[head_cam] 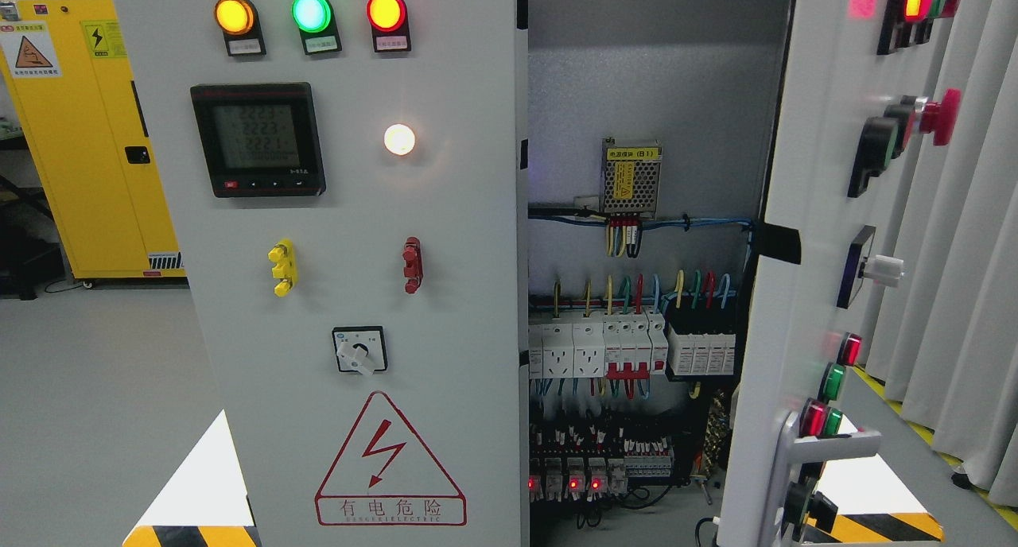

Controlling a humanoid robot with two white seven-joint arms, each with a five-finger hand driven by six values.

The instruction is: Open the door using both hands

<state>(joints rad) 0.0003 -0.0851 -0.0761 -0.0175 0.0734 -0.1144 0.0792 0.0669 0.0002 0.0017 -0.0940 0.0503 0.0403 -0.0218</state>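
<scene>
A grey electrical cabinet fills the head view. Its left door (358, 292) is closed and carries three indicator lamps, a digital meter (258, 139), a rotary switch (359, 350) and a red hazard triangle. The right door (803, 292) stands swung open toward me, edge-on, with buttons, lamps and a silver handle (827, 448) on its face. Between the doors the cabinet interior (636, 332) shows breakers, coloured wires and a small power supply (630, 177). Neither of my hands or arms is in view.
A yellow safety cabinet (87, 133) stands at the far left on the grey floor. Grey curtains (954, 253) hang at the right. Black-and-yellow striped markings show at the bottom left and bottom right.
</scene>
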